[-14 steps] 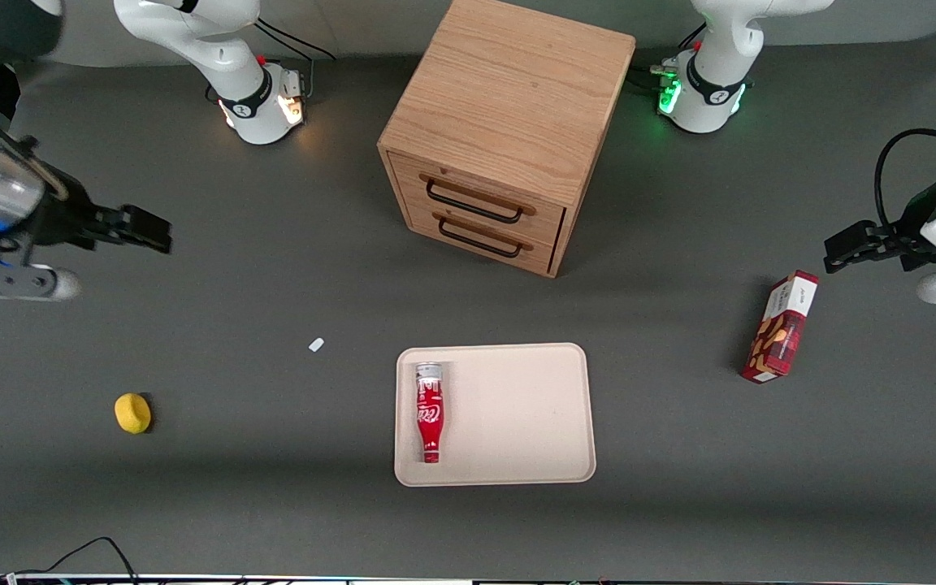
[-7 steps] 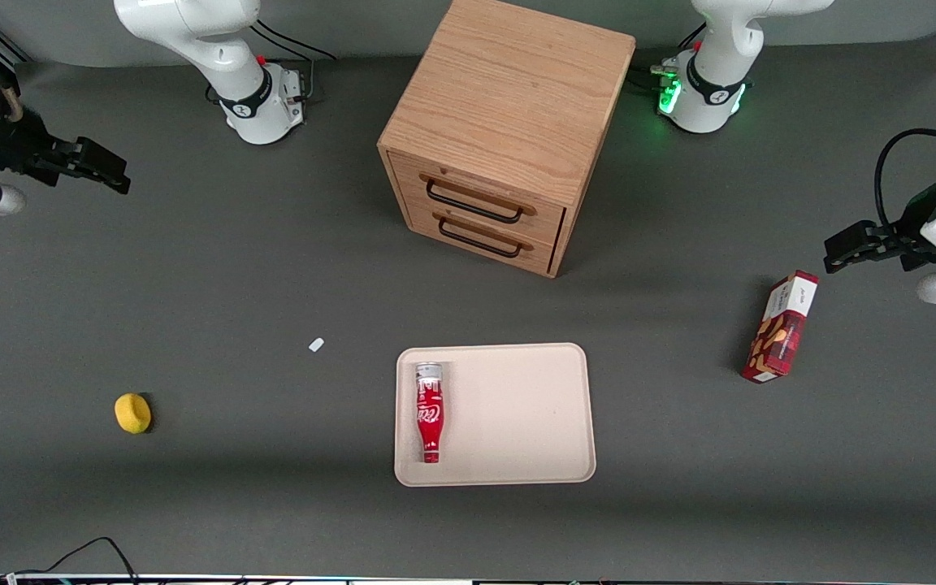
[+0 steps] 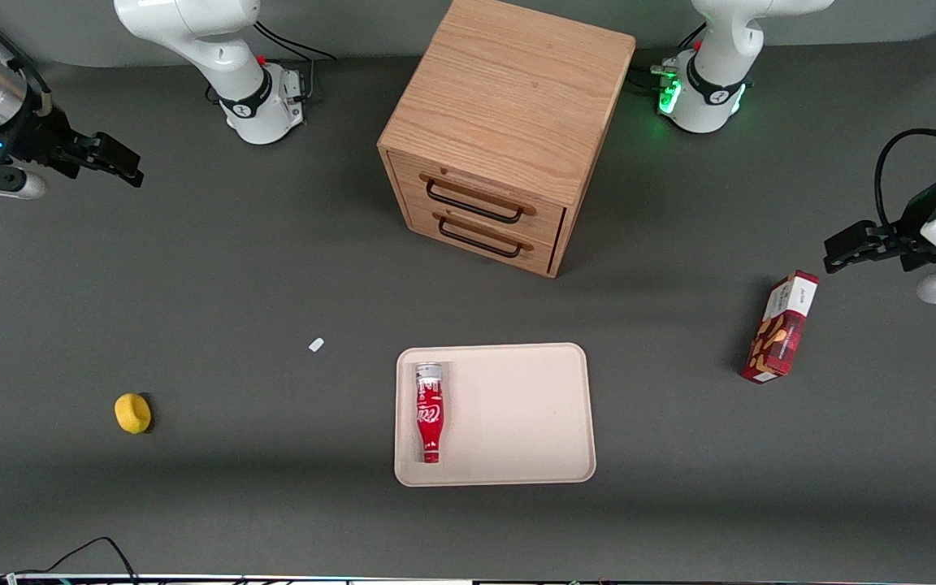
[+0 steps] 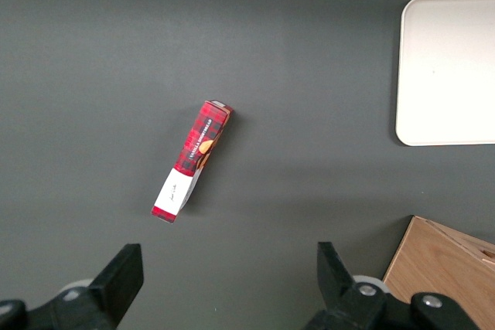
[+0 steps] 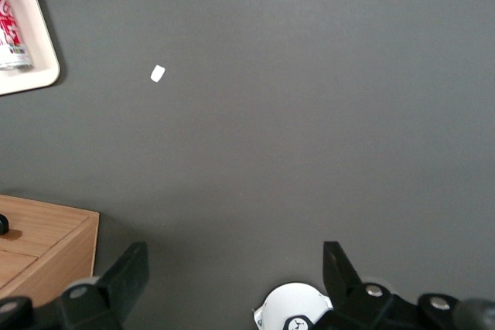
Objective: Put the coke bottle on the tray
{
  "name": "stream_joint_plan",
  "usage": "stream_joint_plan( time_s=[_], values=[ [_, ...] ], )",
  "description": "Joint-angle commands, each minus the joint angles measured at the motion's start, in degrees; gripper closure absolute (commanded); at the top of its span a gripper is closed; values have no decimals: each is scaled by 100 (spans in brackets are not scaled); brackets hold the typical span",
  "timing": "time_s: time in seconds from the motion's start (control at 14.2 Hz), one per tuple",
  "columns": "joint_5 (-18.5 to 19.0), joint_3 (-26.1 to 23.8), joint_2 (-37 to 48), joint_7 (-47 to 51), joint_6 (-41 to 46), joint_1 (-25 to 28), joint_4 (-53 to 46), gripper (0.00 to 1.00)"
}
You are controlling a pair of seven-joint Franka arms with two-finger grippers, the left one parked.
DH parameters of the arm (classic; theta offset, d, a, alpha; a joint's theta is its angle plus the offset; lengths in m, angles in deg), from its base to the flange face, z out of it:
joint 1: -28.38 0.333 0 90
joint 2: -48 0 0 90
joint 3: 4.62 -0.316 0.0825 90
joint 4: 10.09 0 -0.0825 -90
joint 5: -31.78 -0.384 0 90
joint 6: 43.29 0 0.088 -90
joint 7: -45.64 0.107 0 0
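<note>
The coke bottle [image 3: 429, 413] lay on its side on the tray [image 3: 517, 414], close along the tray's edge toward the working arm's end of the table. Its silver-grey base end pointed toward the wooden drawer cabinet [image 3: 504, 134], and its red cap pointed toward the front camera. White script ran along the red body; it looked like the Coca-Cola logo, though the letters could not be read one by one. In the right wrist view only the bottle's base end [image 5: 11, 32] showed, with a corner of the tray [image 5: 42, 52] around it.

The gripper [image 3: 114, 158] hung high above the table at the working arm's end, well apart from the tray and bottle. Its fingers [image 5: 128, 272] were spread wide and held nothing — bare grey table showed between them.

The cabinet stood farther from the front camera than the tray, with two drawers, each with a dark handle [image 3: 472, 203], both shut. A yellow lemon-like fruit [image 3: 133, 413] rested on the table toward the working arm's end, and a small white scrap [image 3: 316, 344] lay between it and the tray.

Toward the parked arm's end lay a red snack box [image 3: 781, 327] with a tartan pattern, a picture of biscuits and a white panel at one end — the print on that panel was too small to read.
</note>
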Motion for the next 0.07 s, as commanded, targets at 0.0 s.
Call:
stream_joint_plan(
  time_s=[0.0],
  values=[
    [-42, 51, -325, 44, 344, -37, -581, 0]
  ],
)
